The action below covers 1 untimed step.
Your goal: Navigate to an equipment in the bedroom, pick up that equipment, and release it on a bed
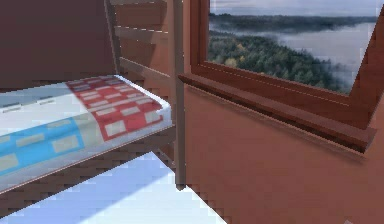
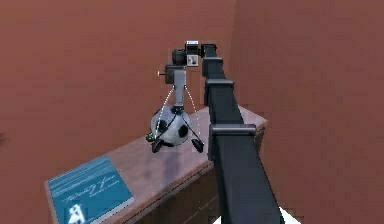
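Bed with red, blue and white patchwork quilt [image 1: 70, 120] at forward view's left, wood-framed window [image 1: 290, 50] right. Arm side view: black-and-white ball [image 2: 172, 130] mid-top of brown wooden dresser [image 2: 135, 165], toward back edge; blue printed sheet [image 2: 92, 190] at its left end. Two-finger gripper [image 2: 177, 144] at ball; hold cannot be told. Judged: pick-up step. Next: lift clear, then turn to bed.

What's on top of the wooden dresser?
A blue card lies on the dresser. A black-and-white ball is at the gripper, whether resting there I cannot tell. The arm covers the top's right part.
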{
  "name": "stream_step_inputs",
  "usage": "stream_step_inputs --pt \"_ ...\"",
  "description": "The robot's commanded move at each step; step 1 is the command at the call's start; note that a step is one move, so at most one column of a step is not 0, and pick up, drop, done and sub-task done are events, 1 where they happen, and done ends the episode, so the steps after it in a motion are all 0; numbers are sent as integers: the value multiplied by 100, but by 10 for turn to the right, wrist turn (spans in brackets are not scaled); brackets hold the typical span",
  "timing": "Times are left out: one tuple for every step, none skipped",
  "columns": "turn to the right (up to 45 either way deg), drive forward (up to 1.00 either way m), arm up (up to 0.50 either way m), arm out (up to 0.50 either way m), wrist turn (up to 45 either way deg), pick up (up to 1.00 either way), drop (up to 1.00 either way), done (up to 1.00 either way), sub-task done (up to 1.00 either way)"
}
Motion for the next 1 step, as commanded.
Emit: stream_step_inputs --pt "0 0 0 0 450 0 0 0 0"
